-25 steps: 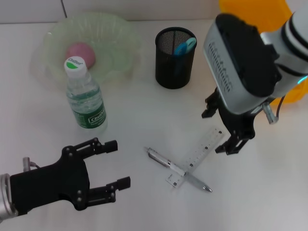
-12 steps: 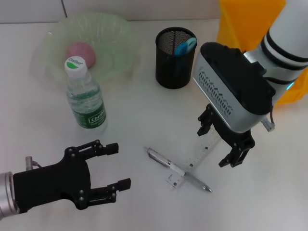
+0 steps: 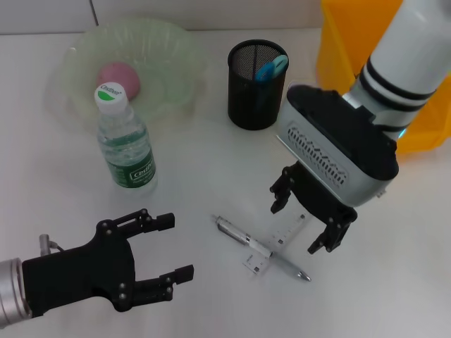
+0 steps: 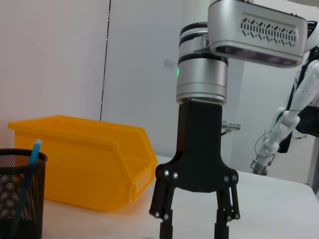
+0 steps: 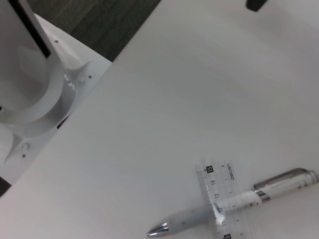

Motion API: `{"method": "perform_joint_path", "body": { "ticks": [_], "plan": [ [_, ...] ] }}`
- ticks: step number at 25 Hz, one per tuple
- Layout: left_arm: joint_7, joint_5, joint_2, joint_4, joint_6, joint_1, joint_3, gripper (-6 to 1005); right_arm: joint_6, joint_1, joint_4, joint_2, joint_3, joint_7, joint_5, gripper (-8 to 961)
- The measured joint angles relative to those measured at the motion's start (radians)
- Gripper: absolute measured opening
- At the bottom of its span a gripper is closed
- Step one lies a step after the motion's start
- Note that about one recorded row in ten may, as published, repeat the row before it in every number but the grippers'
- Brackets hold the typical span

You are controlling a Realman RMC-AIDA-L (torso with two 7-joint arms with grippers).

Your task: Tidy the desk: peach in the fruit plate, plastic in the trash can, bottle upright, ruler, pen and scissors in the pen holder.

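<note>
A clear ruler [image 3: 282, 238] lies across a silver pen [image 3: 236, 232] on the white desk; both also show in the right wrist view, pen [image 5: 279, 183] and ruler [image 5: 218, 196]. My right gripper [image 3: 296, 228] hangs open just above the ruler's far end, one finger on each side. It appears again in the left wrist view [image 4: 193, 231]. The pink peach [image 3: 118, 79] sits in the green fruit plate [image 3: 173, 49]. The bottle [image 3: 125, 144] stands upright. Blue-handled scissors [image 3: 272, 67] stick out of the black mesh pen holder [image 3: 255, 98]. My left gripper [image 3: 177, 246] rests open at the front left. Plastic is in view.
A yellow bin [image 3: 356, 49] stands at the back right behind my right arm, seen also in the left wrist view as a yellow bin [image 4: 84, 164] beside the pen holder [image 4: 20, 199]. The desk's edge [image 5: 94, 74] runs far from the pen.
My right gripper has moved left and toward the front, from beside the ruler's far end to over the ruler. The left gripper has hardly shifted.
</note>
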Motion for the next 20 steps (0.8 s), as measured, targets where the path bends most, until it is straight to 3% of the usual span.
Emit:
{"method": "perform_joint_path", "body": {
  "ticks": [20],
  "plan": [
    [0.043,0.0,0.0,-0.005,-0.024,-0.007,0.001,799,0.088,0.093,0.195,0.018,-0.006,-0.097,0.013,801]
  ]
}}
